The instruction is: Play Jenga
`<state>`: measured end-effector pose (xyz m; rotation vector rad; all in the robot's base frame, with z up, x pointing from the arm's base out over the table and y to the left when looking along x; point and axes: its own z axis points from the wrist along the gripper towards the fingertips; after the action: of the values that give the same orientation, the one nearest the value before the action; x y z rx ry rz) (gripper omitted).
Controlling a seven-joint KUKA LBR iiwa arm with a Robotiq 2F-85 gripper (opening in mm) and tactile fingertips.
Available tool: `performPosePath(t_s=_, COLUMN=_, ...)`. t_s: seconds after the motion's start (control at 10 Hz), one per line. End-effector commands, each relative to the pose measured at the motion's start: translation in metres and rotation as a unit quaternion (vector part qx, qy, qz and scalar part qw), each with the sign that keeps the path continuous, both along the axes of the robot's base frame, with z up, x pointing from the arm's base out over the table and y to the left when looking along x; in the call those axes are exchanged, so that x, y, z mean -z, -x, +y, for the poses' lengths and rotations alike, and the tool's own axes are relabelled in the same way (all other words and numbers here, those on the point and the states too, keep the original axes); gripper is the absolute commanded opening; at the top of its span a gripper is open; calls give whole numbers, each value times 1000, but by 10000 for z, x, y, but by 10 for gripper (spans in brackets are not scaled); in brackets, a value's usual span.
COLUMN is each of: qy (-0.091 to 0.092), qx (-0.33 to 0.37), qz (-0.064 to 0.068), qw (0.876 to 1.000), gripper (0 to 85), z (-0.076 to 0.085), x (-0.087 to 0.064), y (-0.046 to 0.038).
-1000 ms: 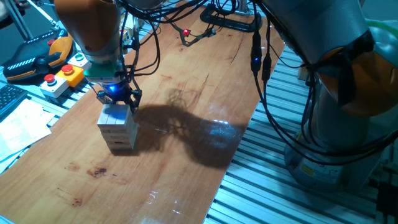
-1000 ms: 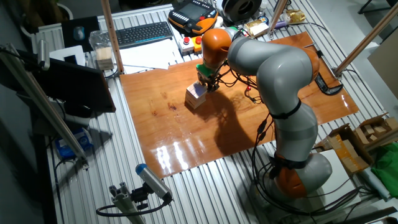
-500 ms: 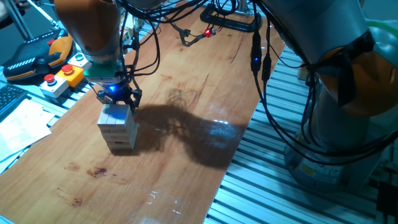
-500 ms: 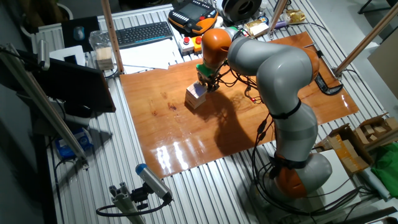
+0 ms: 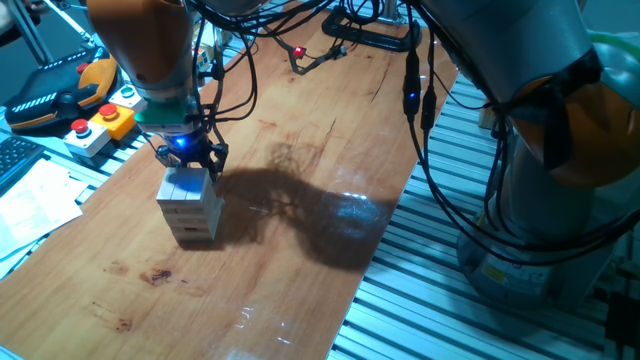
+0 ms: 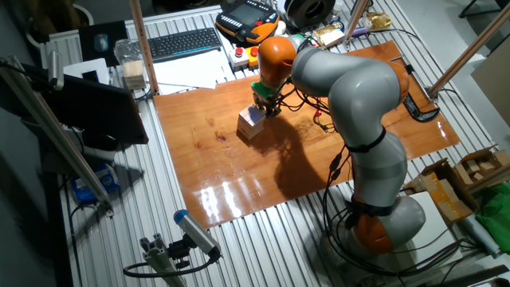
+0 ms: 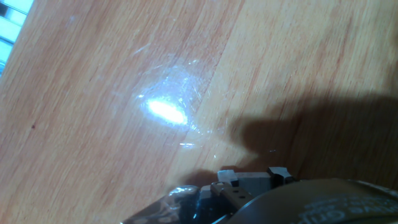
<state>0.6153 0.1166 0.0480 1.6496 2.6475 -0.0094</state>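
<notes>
Pale wooden blocks make up the Jenga tower (image 5: 188, 205), which stands on the left part of the brown wooden table (image 5: 300, 250) in one fixed view, a few crossed layers high and upright. Right behind it sits the gripper (image 5: 188, 160), its dark fingers reaching down past the top layer with a blue light glowing between them; whether the fingers press on a block or merely straddle it cannot be told from here. Beyond the table's left edge lie a grey box with coloured push-buttons (image 5: 100, 122) and an orange and black pendant (image 5: 60, 92), both well apart from the tower. In the other fixed view the Jenga tower (image 6: 252, 122) is near the far side of the table (image 6: 239, 183), with the gripper (image 6: 260, 105) at its far right side and the grey and orange arm (image 6: 351, 104) arching over from the right. A keyboard (image 6: 182, 43) lies behind the table. The hand view shows only bare tabletop (image 7: 93, 93) with a bright glare spot, a dark shadow to the right, and part of the hand's body with its fingertips at the bottom edge; no blocks are visible there.
</notes>
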Motion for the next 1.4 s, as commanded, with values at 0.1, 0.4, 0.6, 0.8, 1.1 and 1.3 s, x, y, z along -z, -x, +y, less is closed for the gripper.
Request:
performPosePath(t_s=0.1, qy=0, qx=-1, qz=0, qw=1000, gripper=7, z=-3, x=-2, y=-2)
performPosePath(t_s=0.4, qy=1, qx=-1, qz=0, qw=1000, gripper=7, z=-8, x=-3, y=-5)
performPosePath(t_s=0.6, qy=2, qx=-1, qz=0, qw=1000, gripper=7, z=-9, x=-1, y=-6)
performPosePath(t_s=0.8, qy=2, qx=-2, qz=0, qw=1000, gripper=7, z=-15, x=5, y=-10)
performPosePath(t_s=1.1, qy=0, qx=-3, qz=0, qw=1000, gripper=7, z=-27, x=3, y=-14)
performPosePath(t_s=1.3, qy=0, qx=-2, qz=0, qw=1000, gripper=7, z=-27, x=-2, y=-12)
